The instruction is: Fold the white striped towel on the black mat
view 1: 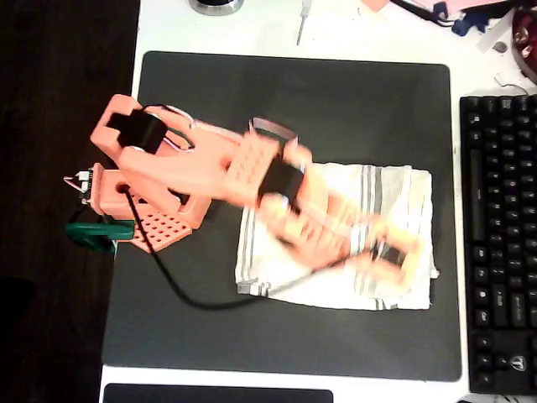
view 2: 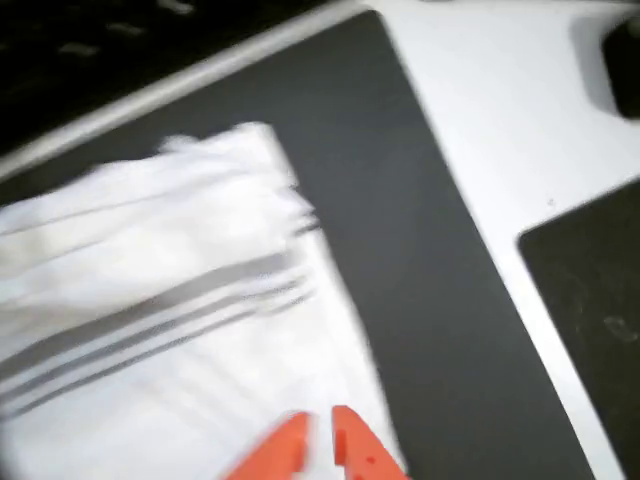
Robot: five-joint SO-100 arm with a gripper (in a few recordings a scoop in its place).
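Fingers: in the wrist view the two orange tips (view 2: 318, 445) stand nearly together with only a thin slit between them, hanging over the cloth close to its edge; whether any fabric is pinched in that slit cannot be told, as the picture is blurred.

Towel: the white striped towel (view 1: 336, 290) lies spread on the right half of the black mat (view 1: 336, 101), grey stripe bands running across it, its right edge slightly rumpled and lying near the mat's border.

Arm: seen from overhead, the orange arm (view 1: 210, 164) reaches from its base at the mat's left edge diagonally over the cloth, the gripper end above the towel's lower right part.

Cable: a black lead (view 1: 176, 290) trails from the base over the mat and the cloth's lower left corner up to the gripper end of the arm.

Surroundings: a black keyboard (view 1: 503, 243) sits on the white worktop (view 1: 268, 29) just beyond the mat's right side.

Risk, grip: with the tips this close together, they may come down on top of the cloth and catch nothing, or snag a single thin layer that slips free mid-fold.

Risk, drag: a pull started so near the edge could slide the whole towel along the smooth mat instead of turning it over, bunching it toward the keyboard.

Risk, cable: the lead hanging above the corner could pin or drag that corner and skew the fold.
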